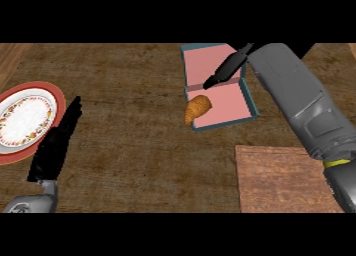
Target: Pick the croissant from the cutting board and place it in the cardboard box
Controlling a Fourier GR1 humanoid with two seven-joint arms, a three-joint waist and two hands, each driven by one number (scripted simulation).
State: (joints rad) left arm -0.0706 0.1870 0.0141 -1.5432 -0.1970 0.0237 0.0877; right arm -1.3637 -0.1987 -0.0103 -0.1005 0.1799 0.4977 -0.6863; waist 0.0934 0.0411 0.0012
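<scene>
The golden croissant (198,109) lies at the near left side of the box (229,102), a shallow tray with a pink inside and teal walls; its lower end overlaps the box's left wall. My right hand (227,69) hangs over the box's middle with straight fingers pointing down-left, fingertips just above the croissant and apart from it. The right hand holds nothing. The wooden cutting board (284,180) sits at the lower right with nothing on it, partly under my right forearm. My left hand (57,140) rests open at the lower left, fingers up.
A round plate (4,150) with a red rim and flowered border lies at the left edge, right beside my left hand. Dark wooden counter (137,150) stretches between the plate, the box and the board.
</scene>
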